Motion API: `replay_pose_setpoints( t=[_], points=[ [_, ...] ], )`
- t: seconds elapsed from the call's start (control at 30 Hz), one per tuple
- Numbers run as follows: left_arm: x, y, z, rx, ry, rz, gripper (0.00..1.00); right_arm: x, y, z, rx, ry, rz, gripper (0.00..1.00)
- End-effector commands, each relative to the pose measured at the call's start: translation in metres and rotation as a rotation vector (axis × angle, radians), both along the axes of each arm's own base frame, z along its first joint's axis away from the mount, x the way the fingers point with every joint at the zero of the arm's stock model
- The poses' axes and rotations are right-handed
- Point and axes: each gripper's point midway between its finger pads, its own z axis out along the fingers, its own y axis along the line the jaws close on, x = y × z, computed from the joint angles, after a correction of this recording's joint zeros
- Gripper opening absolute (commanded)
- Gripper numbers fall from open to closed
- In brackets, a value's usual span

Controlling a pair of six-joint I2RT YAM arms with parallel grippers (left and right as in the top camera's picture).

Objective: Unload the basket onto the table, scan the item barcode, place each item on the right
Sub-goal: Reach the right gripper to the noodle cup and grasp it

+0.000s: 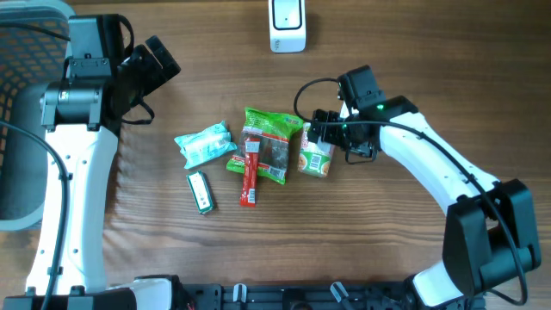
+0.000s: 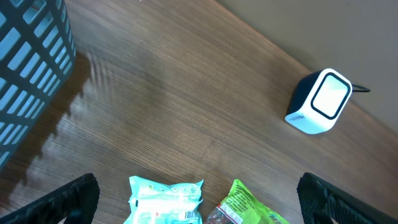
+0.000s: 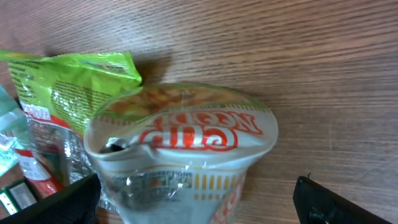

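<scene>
Cup noodle (image 3: pixel 180 149) on its side between wide-open right jaws: close gently on mid-body, keep barcode uncovered. Left jaws open too.

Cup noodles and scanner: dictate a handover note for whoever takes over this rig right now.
Left gripper: open, empty, up by the basket.
Right gripper: open, over the cup, not gripping it.
Things: the cup lies on the table just right of the green bag; the scanner stands at the far edge.
Done: approach to the cup only.
Left: grasp the cup, lift it, show its barcode to the scanner.
</scene>
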Motion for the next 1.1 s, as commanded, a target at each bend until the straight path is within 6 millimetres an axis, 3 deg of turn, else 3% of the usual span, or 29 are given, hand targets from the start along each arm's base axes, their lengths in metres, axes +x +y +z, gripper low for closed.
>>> replay_pose_setpoints(
  t=[0.0,0.3,0.5,0.7,1.07],
  points=[
    [-0.001,0.001,0.013,0.009,-0.036,-0.013,1.00,-0.005,0.008,-0.010,0.044,0.021,0.009,1.00],
    [-0.001,0.001,0.013,0.009,-0.036,-0.013,1.00,-0.004,0.009,-0.022,0.051,0.001,0.011,1.00],
    [-0.001,0.001,0.013,0.009,-0.036,-0.013,1.00,0.000,0.022,-0.013,0.126,-0.021,0.043,1.00],
    [-0.001,0.001,0.013,0.009,-0.036,-0.013,1.00,-0.001,0.020,-0.013,0.119,-0.020,0.058,1.00],
    [-0.001,0.001,0.013,0.009,-0.036,-0.013,1.00,-0.012,0.022,-0.040,0.119,-0.011,0.011,1.00]
  ],
)
